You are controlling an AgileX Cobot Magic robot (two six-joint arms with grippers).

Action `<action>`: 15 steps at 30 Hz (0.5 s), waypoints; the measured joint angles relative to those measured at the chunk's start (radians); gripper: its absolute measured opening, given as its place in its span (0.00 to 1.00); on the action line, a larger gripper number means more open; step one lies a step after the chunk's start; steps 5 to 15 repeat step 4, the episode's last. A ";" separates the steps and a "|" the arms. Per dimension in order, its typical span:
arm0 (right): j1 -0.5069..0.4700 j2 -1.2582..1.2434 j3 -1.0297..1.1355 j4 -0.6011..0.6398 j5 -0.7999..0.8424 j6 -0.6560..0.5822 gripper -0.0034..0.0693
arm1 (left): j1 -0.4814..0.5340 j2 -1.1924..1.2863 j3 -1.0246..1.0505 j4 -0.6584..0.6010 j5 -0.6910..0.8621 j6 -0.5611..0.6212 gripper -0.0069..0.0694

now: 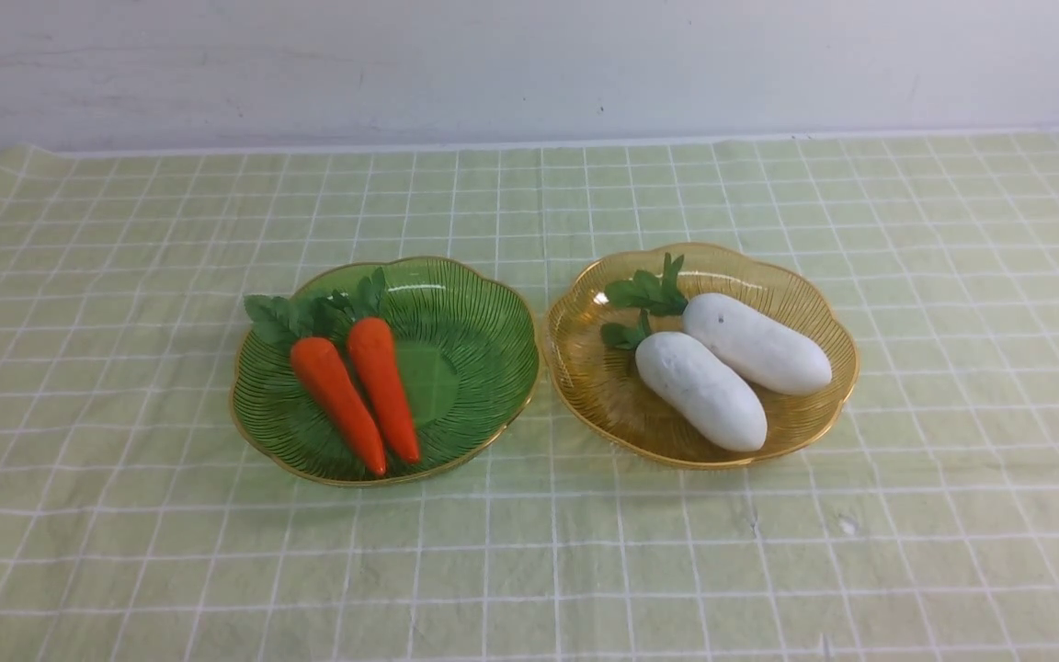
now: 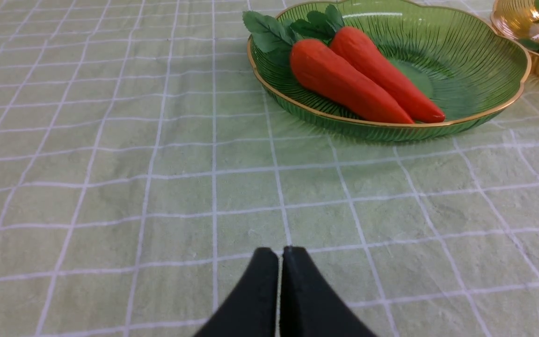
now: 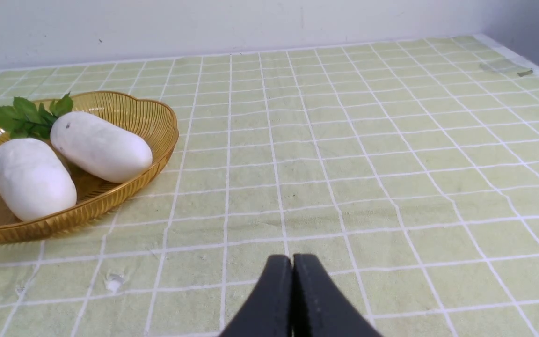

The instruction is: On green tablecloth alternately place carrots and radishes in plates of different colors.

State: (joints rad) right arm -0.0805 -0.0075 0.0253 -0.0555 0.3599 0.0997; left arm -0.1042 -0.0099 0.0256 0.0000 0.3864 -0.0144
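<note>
Carrots [image 1: 355, 386] are lying side by side in the green plate [image 1: 483, 340], left of centre in the front view, leaves pointing up-frame. Radishes [image 1: 727, 368] are resting together in the amber plate [image 1: 585, 368] just right of it, on the tablecloth [image 1: 125, 533]. The left gripper [image 2: 280, 252] and right gripper [image 3: 292, 260] are both sitting closed and empty, low over bare cloth.

A plain white wall [image 1: 529, 64], lightly scuffed, runs along the worktop's [image 1: 24, 145] far edge under even, soft light.
</note>
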 joint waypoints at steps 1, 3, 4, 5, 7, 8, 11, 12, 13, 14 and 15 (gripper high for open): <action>0.000 0.000 0.000 0.000 0.000 0.000 0.03 | 0.000 0.000 0.000 0.000 0.000 0.000 0.08; 0.000 0.000 0.000 0.000 0.000 0.000 0.03 | 0.000 0.000 0.000 0.000 0.000 0.000 0.08; 0.000 0.000 0.000 0.000 0.000 0.000 0.03 | 0.000 0.000 0.000 0.000 0.000 0.000 0.08; 0.000 0.000 0.000 0.000 0.000 0.000 0.03 | 0.000 0.000 0.000 0.000 0.000 0.000 0.08; 0.000 0.000 0.000 0.000 0.000 0.000 0.03 | 0.000 0.000 0.000 0.000 0.000 0.000 0.08; 0.000 0.000 0.000 0.000 0.000 0.000 0.03 | 0.000 0.000 0.000 0.000 0.000 0.000 0.08; 0.000 0.000 0.000 0.000 0.000 0.000 0.03 | 0.000 0.000 0.000 0.000 0.000 0.000 0.08; 0.000 0.000 0.000 0.000 0.000 0.000 0.03 | 0.000 0.000 0.000 0.000 0.000 0.000 0.08; 0.000 0.000 0.000 0.000 0.000 0.000 0.03 | 0.000 0.000 0.000 0.000 0.000 0.000 0.08; 0.000 0.000 0.000 0.000 0.000 0.000 0.03 | 0.000 0.000 0.000 0.000 0.000 0.000 0.08; 0.000 0.000 0.000 0.000 0.000 0.000 0.03 | 0.000 0.000 0.000 0.000 0.000 0.000 0.08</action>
